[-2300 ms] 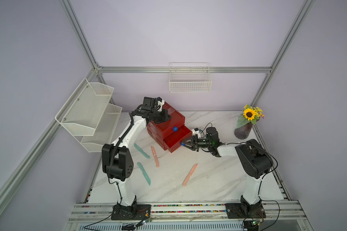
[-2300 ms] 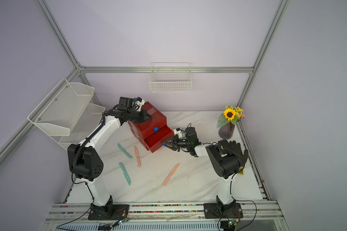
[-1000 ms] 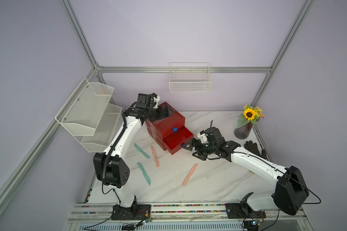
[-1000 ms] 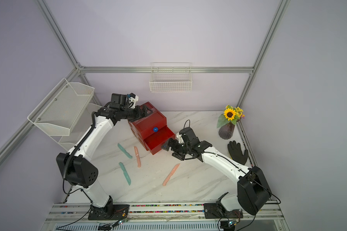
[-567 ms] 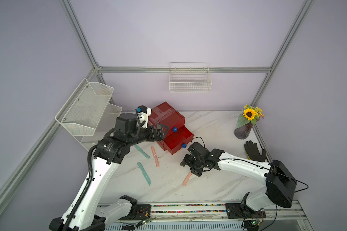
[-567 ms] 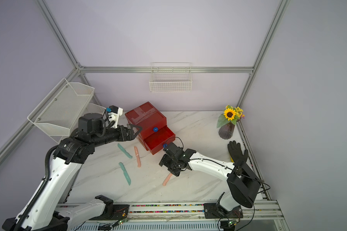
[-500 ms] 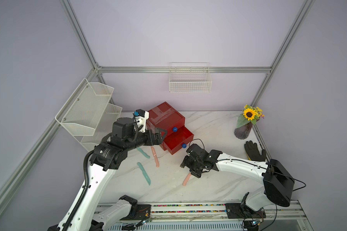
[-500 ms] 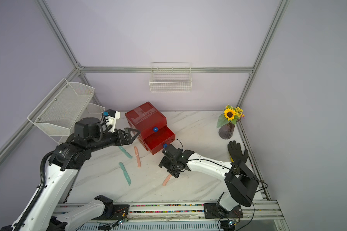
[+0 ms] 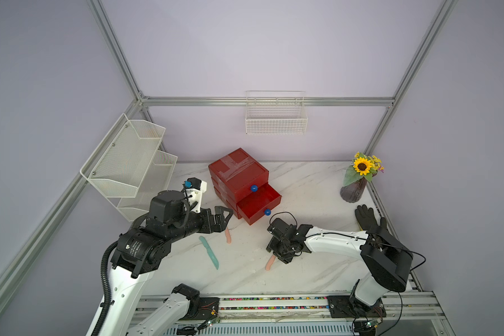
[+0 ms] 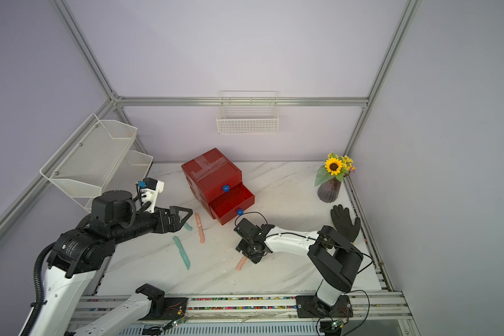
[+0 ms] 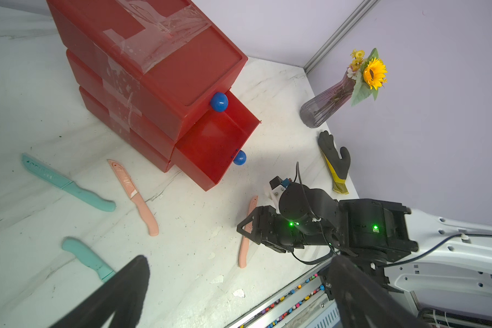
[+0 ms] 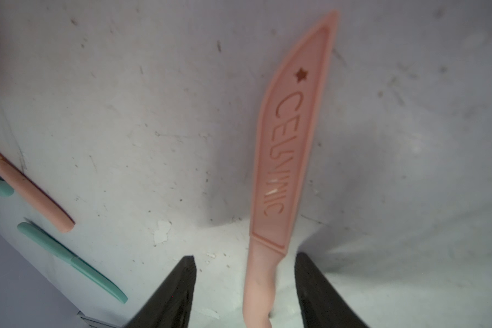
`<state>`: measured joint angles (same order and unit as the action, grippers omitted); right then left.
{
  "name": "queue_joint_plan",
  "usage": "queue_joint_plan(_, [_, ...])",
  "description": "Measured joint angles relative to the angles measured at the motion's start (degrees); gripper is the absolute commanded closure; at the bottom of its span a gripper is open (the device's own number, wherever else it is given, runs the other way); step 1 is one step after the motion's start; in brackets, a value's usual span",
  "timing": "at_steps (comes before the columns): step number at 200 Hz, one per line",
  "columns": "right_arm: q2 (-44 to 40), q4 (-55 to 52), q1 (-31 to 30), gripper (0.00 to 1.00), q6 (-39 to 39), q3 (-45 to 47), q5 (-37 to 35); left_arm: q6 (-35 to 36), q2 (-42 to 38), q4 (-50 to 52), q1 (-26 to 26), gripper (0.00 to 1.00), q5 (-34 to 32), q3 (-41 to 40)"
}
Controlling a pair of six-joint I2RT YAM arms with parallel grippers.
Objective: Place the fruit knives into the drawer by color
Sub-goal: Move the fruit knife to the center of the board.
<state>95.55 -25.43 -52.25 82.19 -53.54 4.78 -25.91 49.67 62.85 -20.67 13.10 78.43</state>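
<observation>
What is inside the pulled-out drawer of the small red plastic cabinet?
The pulled-out red drawer shows only a bare red floor; no knife lies in the visible part. Its rear is covered by the closed drawer above, so that part cannot be seen.

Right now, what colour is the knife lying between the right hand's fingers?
Salmon pink; the knife shows best in the right wrist view.

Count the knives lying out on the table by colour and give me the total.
Salmon pink knives: 2
Teal knives: 2
Total: 4
</observation>
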Motion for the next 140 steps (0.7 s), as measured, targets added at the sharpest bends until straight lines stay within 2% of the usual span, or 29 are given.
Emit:
queue_joint_plan(34, [3.0, 1.3, 0.5, 0.55, -2.4, -2.6, 1.4, -0.1, 0.0, 0.8, 0.0, 0.0, -1.8, 0.0])
queue_joint_plan(57, [5.0, 1.0, 0.5, 0.67, -4.0, -4.6, 2.3, -0.1, -0.1, 1.1, 0.0, 0.0, -3.3, 0.0])
queue_joint_plan(140, [9.2, -9.6, 1.5, 0.75, -15.7, -11.2, 0.9, -0.1, 0.2, 1.1, 0.0, 0.0, -5.0, 0.0])
